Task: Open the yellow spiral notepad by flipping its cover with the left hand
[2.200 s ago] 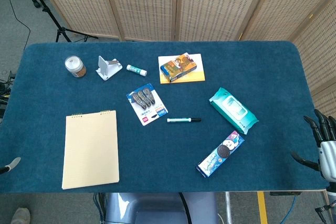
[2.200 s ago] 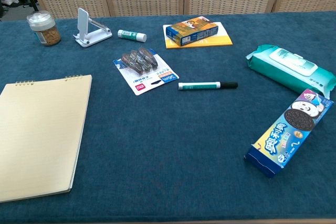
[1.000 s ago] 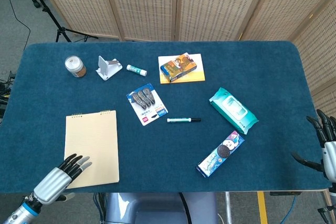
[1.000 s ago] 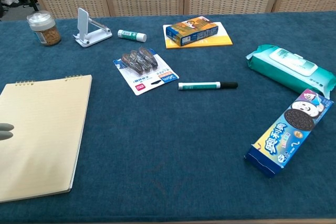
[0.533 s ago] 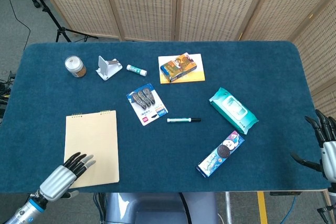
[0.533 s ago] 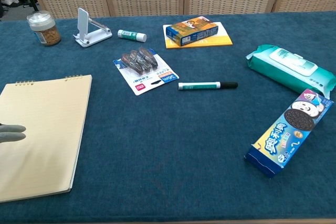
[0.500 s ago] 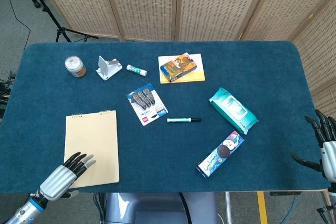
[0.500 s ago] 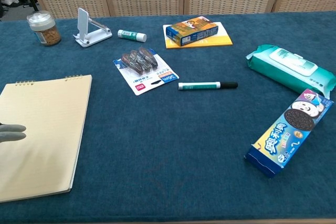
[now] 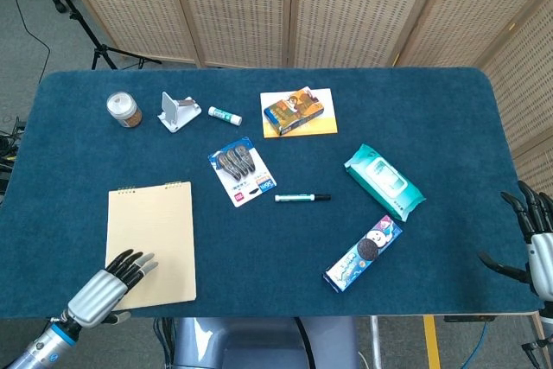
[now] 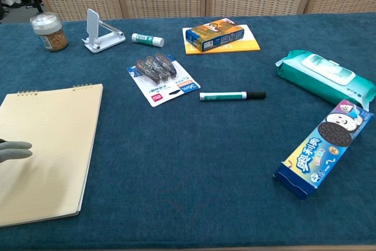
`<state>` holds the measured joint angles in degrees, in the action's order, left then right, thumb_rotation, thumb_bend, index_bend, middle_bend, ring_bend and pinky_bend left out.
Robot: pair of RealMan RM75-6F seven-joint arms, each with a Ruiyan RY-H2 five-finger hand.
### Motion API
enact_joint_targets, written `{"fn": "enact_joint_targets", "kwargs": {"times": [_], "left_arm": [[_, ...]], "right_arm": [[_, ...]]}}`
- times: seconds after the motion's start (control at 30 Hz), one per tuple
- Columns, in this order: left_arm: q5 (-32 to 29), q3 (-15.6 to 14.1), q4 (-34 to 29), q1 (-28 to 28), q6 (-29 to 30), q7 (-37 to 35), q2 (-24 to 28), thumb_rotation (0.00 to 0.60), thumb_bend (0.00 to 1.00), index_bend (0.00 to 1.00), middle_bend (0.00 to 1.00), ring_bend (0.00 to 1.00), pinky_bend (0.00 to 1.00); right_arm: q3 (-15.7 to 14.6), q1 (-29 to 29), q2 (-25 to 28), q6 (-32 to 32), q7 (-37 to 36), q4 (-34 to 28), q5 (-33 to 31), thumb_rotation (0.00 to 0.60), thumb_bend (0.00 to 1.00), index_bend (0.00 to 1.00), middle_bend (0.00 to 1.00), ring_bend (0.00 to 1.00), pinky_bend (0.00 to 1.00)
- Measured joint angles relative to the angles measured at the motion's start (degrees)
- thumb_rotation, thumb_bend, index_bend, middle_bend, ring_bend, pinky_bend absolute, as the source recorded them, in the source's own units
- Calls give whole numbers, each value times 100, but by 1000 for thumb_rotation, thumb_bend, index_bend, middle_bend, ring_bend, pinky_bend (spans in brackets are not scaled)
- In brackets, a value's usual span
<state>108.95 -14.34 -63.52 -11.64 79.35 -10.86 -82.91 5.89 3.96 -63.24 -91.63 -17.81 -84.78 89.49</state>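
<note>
Yellow spiral notepad [image 9: 150, 244] lies closed at the table's [image 9: 346, 110] near-left corner. Your left hand [image 9: 108, 283] rests open-fingered over its lower edge, grasping nothing. Your right hand [image 9: 536, 244] hangs open, off-table.

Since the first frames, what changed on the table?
The left hand came in from the near left edge and now reaches over the lower left corner of the yellow notepad, fingers spread. The cover is still flat. The right hand and all other items stayed put.
</note>
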Motion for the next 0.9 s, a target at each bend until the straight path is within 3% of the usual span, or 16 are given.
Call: {"fn": "enact_joint_targets", "kwargs": {"times": [0.5,0.73,0.9], "left_arm": [[-239,20,45,-47,-74,-30,-41,600,212,7,0,0,0],[-205,-37,86,-52,47,-201,-28,600,301,202,0,0,0],[-202,-76,137,-50,85,-274,-29,600,317,278,0,0,0]], "right_arm": [[-12,13,8,37,-43,-5,-5,600,0,124,0,0,0],[-15,16,16,45,-75,-7,-6,600,0,124,0,0,0],[-20,19,19,50,-85,-8,-1,600,0,124,0,0,0]]}}
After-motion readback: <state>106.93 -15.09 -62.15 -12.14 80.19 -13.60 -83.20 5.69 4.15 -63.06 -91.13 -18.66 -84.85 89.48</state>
